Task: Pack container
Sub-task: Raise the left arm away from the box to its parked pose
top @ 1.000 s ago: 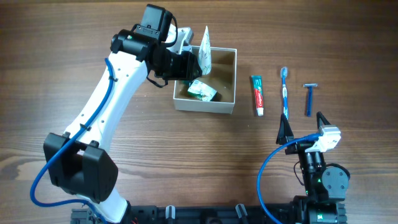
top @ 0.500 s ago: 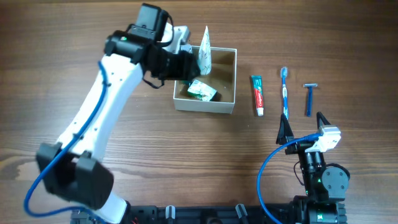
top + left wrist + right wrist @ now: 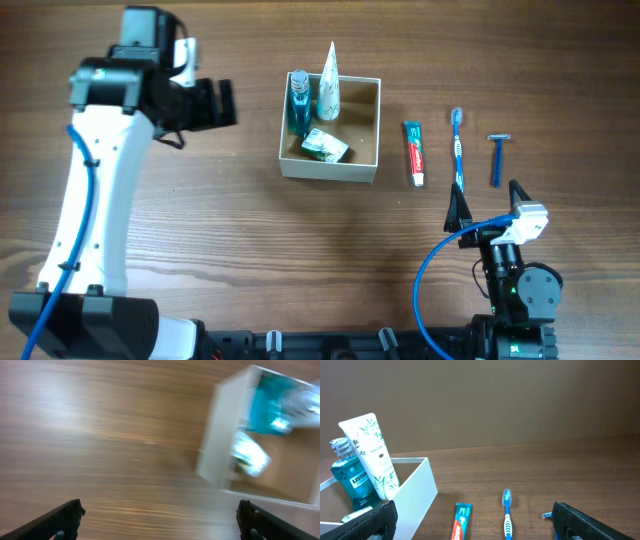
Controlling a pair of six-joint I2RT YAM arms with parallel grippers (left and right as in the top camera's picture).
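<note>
The container [image 3: 328,170], a white-walled box with a tan inside, sits mid-table. In it stand a blue mouthwash bottle [image 3: 299,100] and a white tube [image 3: 329,70], with a small green-and-white packet [image 3: 326,146] lying flat. My left gripper [image 3: 222,104] hangs open and empty to the container's left, well apart from it. In the left wrist view the container's wall [image 3: 220,435] is at the upper right, blurred, and the left gripper [image 3: 160,520] holds nothing. My right gripper [image 3: 488,205] rests open near the front right; its wrist view shows the right gripper [image 3: 475,522] empty.
Right of the container lie a toothpaste tube [image 3: 414,152], a blue toothbrush [image 3: 458,150] and a blue razor [image 3: 497,158], side by side. The right wrist view shows the toothpaste [image 3: 460,522], toothbrush [image 3: 507,517] and the container's wall [image 3: 415,495].
The left gripper opened and swung left away from the container. The mouthwash bottle now stands uncovered in the container's back left corner. The right arm has not moved.
</note>
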